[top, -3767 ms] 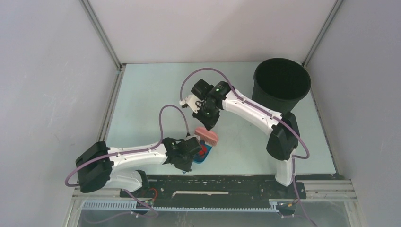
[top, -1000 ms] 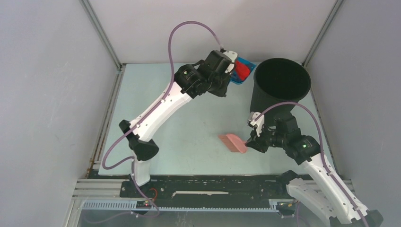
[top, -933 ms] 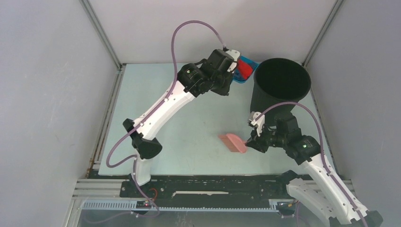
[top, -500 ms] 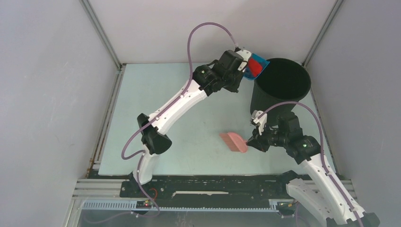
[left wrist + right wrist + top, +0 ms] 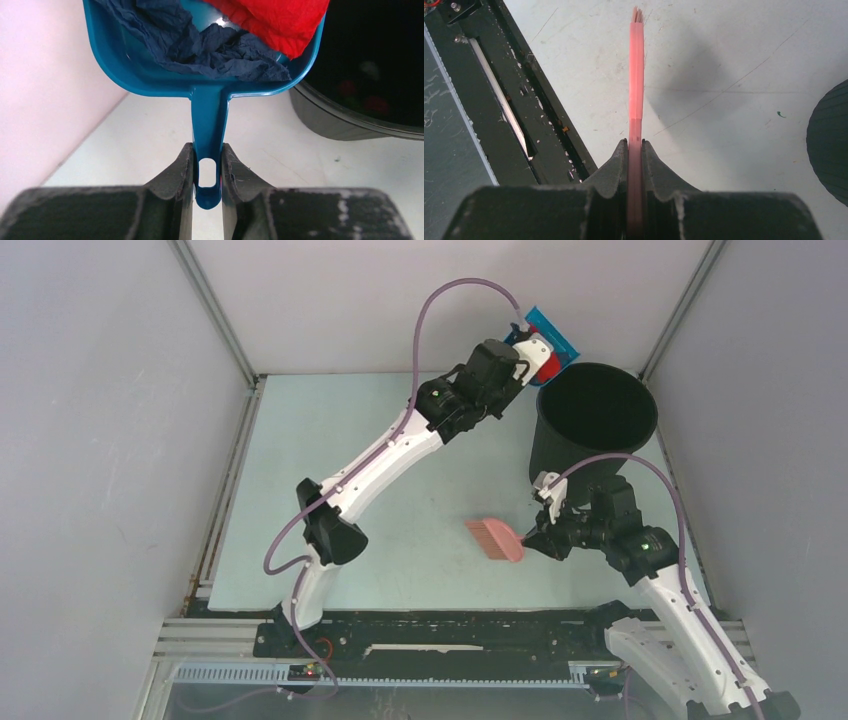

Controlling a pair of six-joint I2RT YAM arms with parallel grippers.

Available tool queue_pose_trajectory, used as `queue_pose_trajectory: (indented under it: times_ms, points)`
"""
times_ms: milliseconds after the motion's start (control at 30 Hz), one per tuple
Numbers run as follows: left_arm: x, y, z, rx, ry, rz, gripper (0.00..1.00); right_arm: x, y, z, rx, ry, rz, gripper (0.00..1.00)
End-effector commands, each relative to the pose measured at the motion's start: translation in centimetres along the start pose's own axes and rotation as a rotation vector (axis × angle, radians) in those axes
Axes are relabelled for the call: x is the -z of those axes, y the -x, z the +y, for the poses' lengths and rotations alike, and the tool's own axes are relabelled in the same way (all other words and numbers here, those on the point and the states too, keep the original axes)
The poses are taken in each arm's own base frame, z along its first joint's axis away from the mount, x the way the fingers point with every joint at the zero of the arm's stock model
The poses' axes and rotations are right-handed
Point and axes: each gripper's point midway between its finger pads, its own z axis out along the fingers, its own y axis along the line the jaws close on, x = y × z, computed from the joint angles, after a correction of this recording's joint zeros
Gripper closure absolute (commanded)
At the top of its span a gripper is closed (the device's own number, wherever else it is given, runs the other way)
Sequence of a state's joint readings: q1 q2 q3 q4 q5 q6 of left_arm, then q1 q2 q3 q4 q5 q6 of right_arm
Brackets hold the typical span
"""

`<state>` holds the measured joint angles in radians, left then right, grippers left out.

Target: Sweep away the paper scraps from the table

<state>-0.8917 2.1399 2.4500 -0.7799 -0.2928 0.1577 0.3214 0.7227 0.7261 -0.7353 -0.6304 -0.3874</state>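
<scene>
My left gripper (image 5: pixel 514 352) is shut on the handle of the blue dustpan (image 5: pixel 548 338), which hangs tilted above the far-left rim of the black bin (image 5: pixel 595 425). In the left wrist view the fingers (image 5: pixel 182 167) clamp the handle (image 5: pixel 209 125). The pan (image 5: pixel 125 60) holds paper scraps: a dark blue one (image 5: pixel 200 42) and a red one (image 5: pixel 272 20). Red bits (image 5: pixel 375 105) lie inside the bin (image 5: pixel 350 125). My right gripper (image 5: pixel 528 538) is shut on the pink hand brush (image 5: pixel 495 539), low over the table (image 5: pixel 330 460).
In the right wrist view the brush (image 5: pixel 636 75) points along the table (image 5: pixel 724 100), with a tiny green speck (image 5: pixel 779 114) near the bin's side (image 5: pixel 831 140). A black frame rail (image 5: pixel 524 110) runs along the near edge. Grey walls enclose the table.
The left arm has lifted the loaded dustpan up and to the right, from the table's near middle to above the bin's rim, tilting it more. The right arm and brush have moved to the right.
</scene>
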Motion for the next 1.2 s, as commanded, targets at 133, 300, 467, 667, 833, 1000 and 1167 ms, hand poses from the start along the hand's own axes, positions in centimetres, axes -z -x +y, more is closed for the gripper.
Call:
queue_pose_trajectory:
  times_ms: [133, 300, 467, 667, 833, 1000, 1167]
  points:
    - [-0.5, 3.7, 2.4, -0.321, 0.157, -0.113, 1.00, -0.2, 0.6, -0.2, 0.011, 0.010, -0.023, 1.00]
    - [-1.1, 5.0, 2.2, -0.458, 0.218, -0.170, 1.00, -0.2, 0.4, -0.2, 0.004, 0.013, -0.015, 1.00]
    - [-2.8, 4.7, 2.2, -0.695, 0.363, -0.201, 1.00, -0.2, 0.3, -0.3, 0.003, 0.010, -0.015, 1.00]
    - [-2.6, 6.3, 2.6, -0.820, 0.463, -0.288, 1.00, -0.2, 0.2, -0.3, 0.001, 0.013, -0.011, 1.00]
    - [-2.0, 6.8, 2.4, -0.961, 0.592, -0.402, 1.00, -0.3, 0.1, -0.3, -0.001, 0.018, -0.007, 1.00]
    - [-1.5, 7.2, 2.5, -0.986, 0.691, -0.418, 1.00, -0.4, 0.1, -0.3, -0.003, 0.023, -0.002, 1.00]
    - [-0.8, 7.8, 2.9, -0.886, 0.683, -0.460, 1.00, -0.4, 0.0, -0.3, -0.007, 0.025, 0.002, 1.00]
